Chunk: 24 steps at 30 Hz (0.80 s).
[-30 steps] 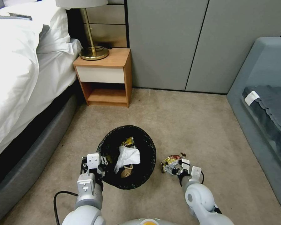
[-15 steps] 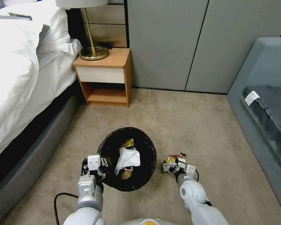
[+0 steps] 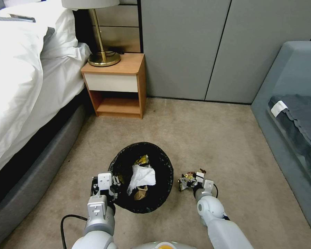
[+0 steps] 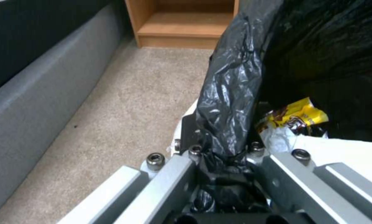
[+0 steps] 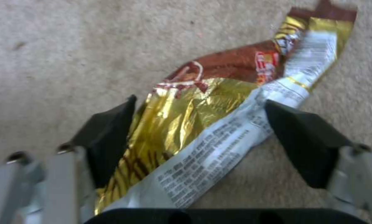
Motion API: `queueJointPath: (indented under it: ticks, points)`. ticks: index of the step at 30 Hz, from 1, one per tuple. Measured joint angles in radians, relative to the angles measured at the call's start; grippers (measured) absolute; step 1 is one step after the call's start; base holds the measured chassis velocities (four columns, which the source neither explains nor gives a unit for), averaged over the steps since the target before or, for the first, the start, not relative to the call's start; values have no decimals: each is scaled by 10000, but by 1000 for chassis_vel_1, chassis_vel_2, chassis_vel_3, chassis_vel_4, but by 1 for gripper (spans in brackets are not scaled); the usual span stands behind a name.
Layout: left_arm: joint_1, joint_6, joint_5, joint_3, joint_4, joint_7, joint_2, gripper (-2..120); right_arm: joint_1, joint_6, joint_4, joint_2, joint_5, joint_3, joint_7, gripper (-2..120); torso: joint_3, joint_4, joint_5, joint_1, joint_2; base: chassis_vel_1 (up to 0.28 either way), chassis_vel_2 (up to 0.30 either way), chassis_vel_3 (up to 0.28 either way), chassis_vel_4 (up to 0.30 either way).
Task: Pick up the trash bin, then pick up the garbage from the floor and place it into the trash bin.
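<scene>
— On the floor point(image 3: 210, 138) beside the trash bin point(image 3: 141, 174), where did the garbage point(image 5: 219, 118) lie?
— Between the right tool's point(image 5: 200, 140) spread fingers point(image 5: 109, 130).
— And the left tool point(image 4: 223, 161)?
— Pressed together on the bin's black bag point(image 4: 231, 93), tissue point(image 3: 141, 174) and wrappers inside
</scene>
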Motion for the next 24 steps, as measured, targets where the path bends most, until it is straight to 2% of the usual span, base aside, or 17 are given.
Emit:
queueJointPath:
  ticks: [2,3,5,8,9,12,13,15,17,18,19,24]
  points:
    - [22,-2,11,0,-31,0,-3,0,54,117,-226,36,-64,35,-32,67,-1,-1,-6,-1,2,0,0,0,0]
    - [31,-7,19,0,-34,0,-2,0,71,195,-351,53,-97,61,-65,59,-2,-3,-9,-1,3,0,0,0,0]
    - [38,-9,22,-1,-37,0,-2,0,77,253,-431,59,-120,77,-92,55,-3,-3,-10,-1,3,0,0,0,0]
    - [46,-16,27,-2,-44,0,-3,0,69,321,-524,46,-175,113,-132,41,-3,-5,-7,-1,3,0,0,0,0]
    - [46,-16,27,-2,-44,0,-3,0,69,321,-524,46,-175,113,-132,41,-3,-5,-7,-1,3,0,0,0,0]
    - [33,-20,31,2,-44,0,-4,0,12,317,-409,-1,-176,122,-120,25,-1,-1,2,0,3,0,0,0,0]
    - [33,-20,31,2,-44,0,-4,0,12,317,-409,-1,-176,122,-120,25,-1,-1,2,0,3,0,0,0,0]
    - [19,-21,31,10,-49,1,-3,0,-22,284,-334,-18,-175,121,-103,15,0,1,5,-1,2,0,0,0,0]
    - [11,-21,31,14,-51,1,-2,0,-34,268,-309,-21,-174,120,-98,14,-1,2,5,-1,2,0,0,0,0]
    - [3,-22,32,15,-54,1,1,0,-48,258,-290,-28,-174,119,-91,5,0,2,6,0,2,0,0,0,0]
    - [-1,-22,30,19,-54,3,3,0,-61,250,-265,-29,-176,117,-91,2,0,3,7,0,1,0,0,0,0]
    - [-24,-21,24,36,-63,5,4,0,-128,243,-165,-32,-228,126,-84,0,1,4,8,0,1,0,0,0,0]
